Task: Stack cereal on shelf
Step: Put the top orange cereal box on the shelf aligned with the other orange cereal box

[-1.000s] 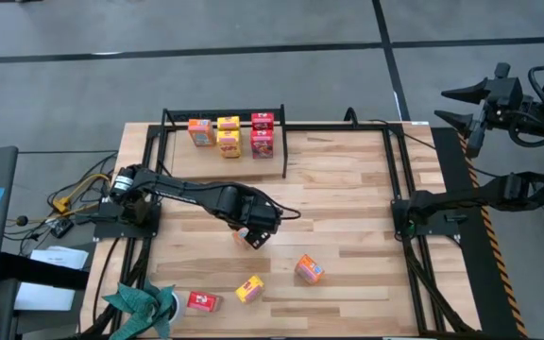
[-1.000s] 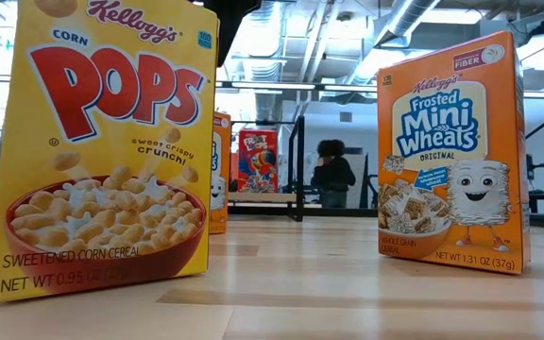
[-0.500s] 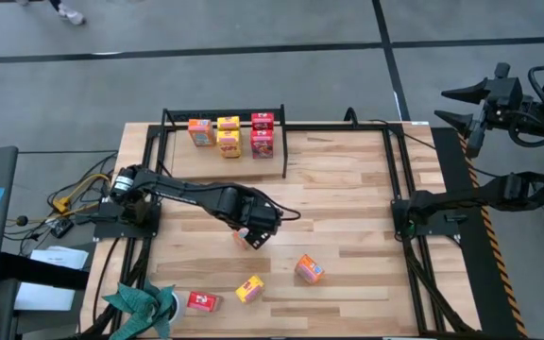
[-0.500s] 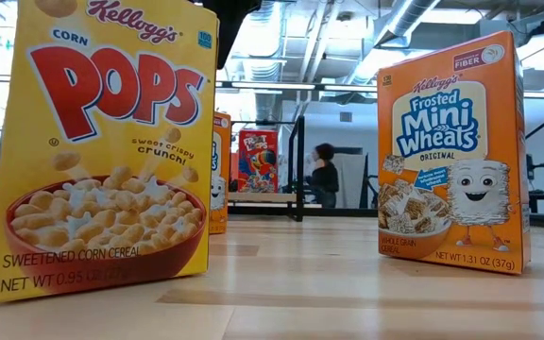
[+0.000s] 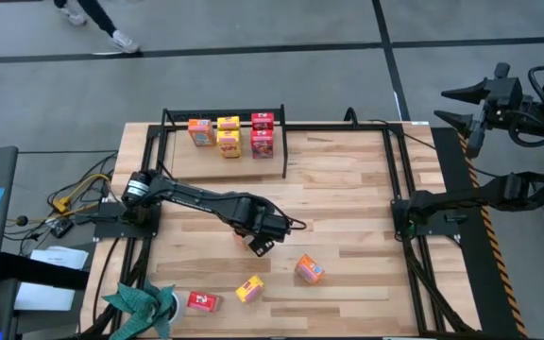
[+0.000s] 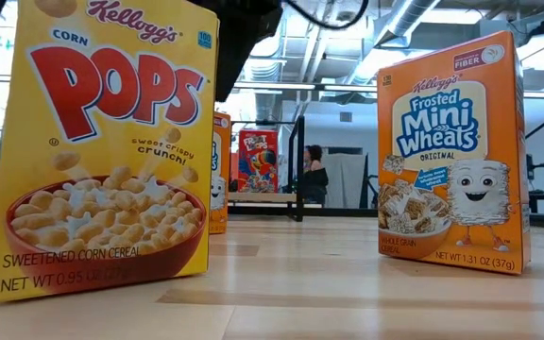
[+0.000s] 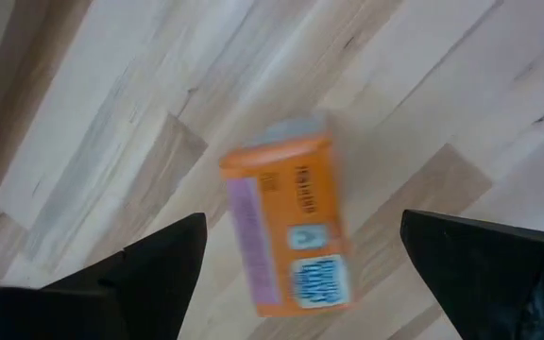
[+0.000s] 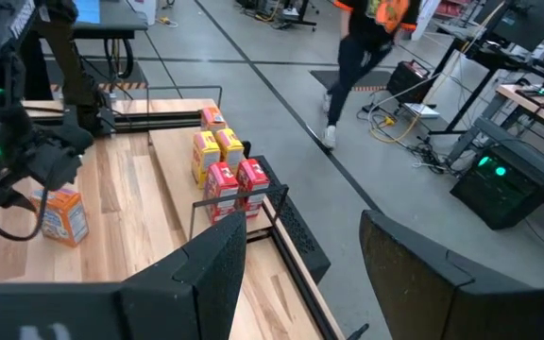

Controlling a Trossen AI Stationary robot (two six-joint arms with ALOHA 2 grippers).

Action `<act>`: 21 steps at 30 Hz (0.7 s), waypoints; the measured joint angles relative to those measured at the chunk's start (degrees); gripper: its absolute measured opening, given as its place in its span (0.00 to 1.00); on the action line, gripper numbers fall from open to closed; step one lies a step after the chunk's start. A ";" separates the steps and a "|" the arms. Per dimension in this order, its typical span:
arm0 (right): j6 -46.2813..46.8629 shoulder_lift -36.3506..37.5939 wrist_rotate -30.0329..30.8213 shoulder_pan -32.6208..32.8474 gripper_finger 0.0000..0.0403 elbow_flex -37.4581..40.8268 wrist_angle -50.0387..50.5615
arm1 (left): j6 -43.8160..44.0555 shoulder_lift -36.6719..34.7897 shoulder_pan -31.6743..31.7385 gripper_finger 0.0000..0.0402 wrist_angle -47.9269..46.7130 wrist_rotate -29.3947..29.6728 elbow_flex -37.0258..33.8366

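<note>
Five small cereal boxes (image 5: 229, 135), orange, yellow and red with printed fronts, stand close together on the low black tube-frame shelf with a pale wooden board (image 5: 173, 118), which sits at the far edge of the light wooden bench (image 5: 348, 198), toward its left corner. Four more boxes are down on the bench top. One small orange box (image 7: 286, 227) stands upright near the middle of the bench, directly under the left hand (image 5: 263, 241); the left wrist view shows it between the two dark fingers (image 7: 144, 269), which stand spread wide on either side without touching it. A second orange Mini-Wheats box (image 5: 309, 269) stands near the front edge, just right of that hand. A yellow Corn Pops box (image 5: 249, 288) and a red box (image 5: 202, 301) rest further left along the front edge, the red one near a crumpled teal cloth (image 5: 144, 304) at the front left corner.

The dark left arm reaches from its base at the left edge out across the bench. The right hand (image 5: 463, 106) waits well beyond the far right corner, off the bench, its fingers apart and holding nothing.

A person (image 6: 312, 177) stands in the room behind.
</note>
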State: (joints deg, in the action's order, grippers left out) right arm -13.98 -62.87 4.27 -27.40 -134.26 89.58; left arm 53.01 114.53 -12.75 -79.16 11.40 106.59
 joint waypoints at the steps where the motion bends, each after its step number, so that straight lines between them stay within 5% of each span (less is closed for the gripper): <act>1: 0.00 0.00 0.04 -0.02 0.58 0.00 0.02 | 0.00 0.10 0.00 0.86 -0.48 0.00 -0.03; 21: 0.02 0.83 0.02 4.21 0.58 0.00 0.05 | 0.11 0.08 -0.50 0.86 0.02 1.92 0.00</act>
State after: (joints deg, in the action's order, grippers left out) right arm -13.96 -62.04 4.29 -23.19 -134.26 89.63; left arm 53.12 114.61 -13.26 -79.13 13.32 106.59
